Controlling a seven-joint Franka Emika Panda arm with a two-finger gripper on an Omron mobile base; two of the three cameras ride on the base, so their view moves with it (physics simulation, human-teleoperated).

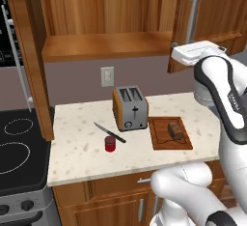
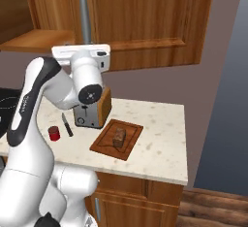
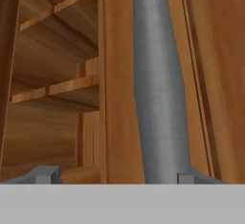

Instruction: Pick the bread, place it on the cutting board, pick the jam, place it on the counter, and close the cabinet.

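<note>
Closing on right door's long silver bar handle (image 3: pixel 160 89) of the brown panelled wooden wall cabinet (image 2: pixel 145 22).
Gripper (image 3: pixel 112 175) fingers apart, straddling bar, not clamped; risks slipping off mid-swing. Small brown loaf chunk (image 1: pixel 175 130) on reddish-brown wooden cutting board (image 1: pixel 161 140); red cylindrical jam jar (image 1: pixel 110 143) at board's 9 o'clock on speckled beige counter (image 1: pixel 77 152).

Toaster (image 1: pixel 130 107) w/ knife (image 1: pixel 109 132) nearby; stovetop (image 1: pixel 19 148) left.

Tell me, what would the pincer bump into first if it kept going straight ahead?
Probably the silver handle of the cabinet door; it sits right between the pincer tips.
</note>
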